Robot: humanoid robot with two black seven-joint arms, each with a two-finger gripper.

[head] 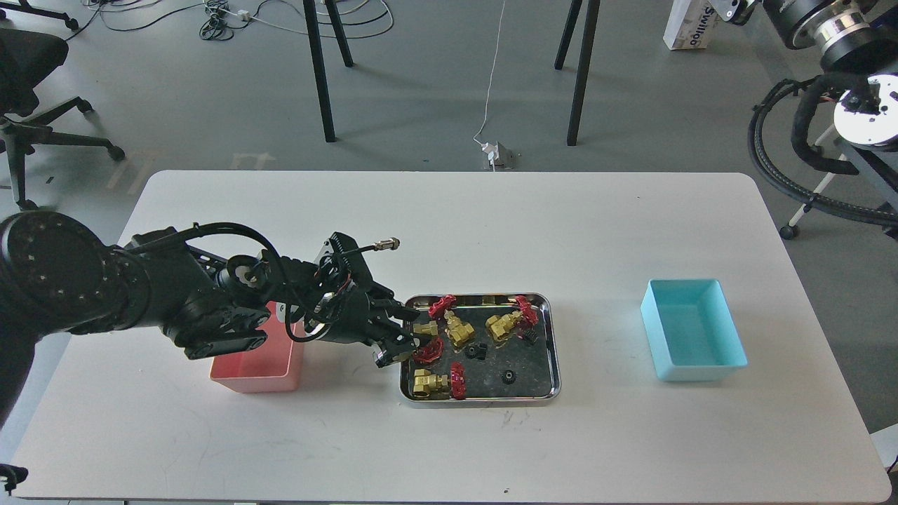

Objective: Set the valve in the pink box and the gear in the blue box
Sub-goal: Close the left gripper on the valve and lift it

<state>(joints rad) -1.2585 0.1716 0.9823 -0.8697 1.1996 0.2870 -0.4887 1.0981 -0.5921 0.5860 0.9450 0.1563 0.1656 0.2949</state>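
A steel tray (484, 400) at mid-table holds several brass valves with red handwheels and three tiny black gears (478, 349) (507, 376) (531, 336). My left gripper (412, 335) reaches in over the tray's left end. Its two fingers are closed on either side of the leftmost valve (426, 329), which still rests in the tray. Other valves lie at the middle (460, 332), right (502, 326) and front (428, 383). The pink box (256, 366) sits left of the tray, partly under my left arm. The blue box (691, 330) stands at the right, empty. My right gripper is out of view.
The white table (449, 224) is bare behind and in front of the tray. Beyond it are table legs, cables and an office chair (35, 91) on the floor. My right arm with thick black hoses (828, 105) is at the far right.
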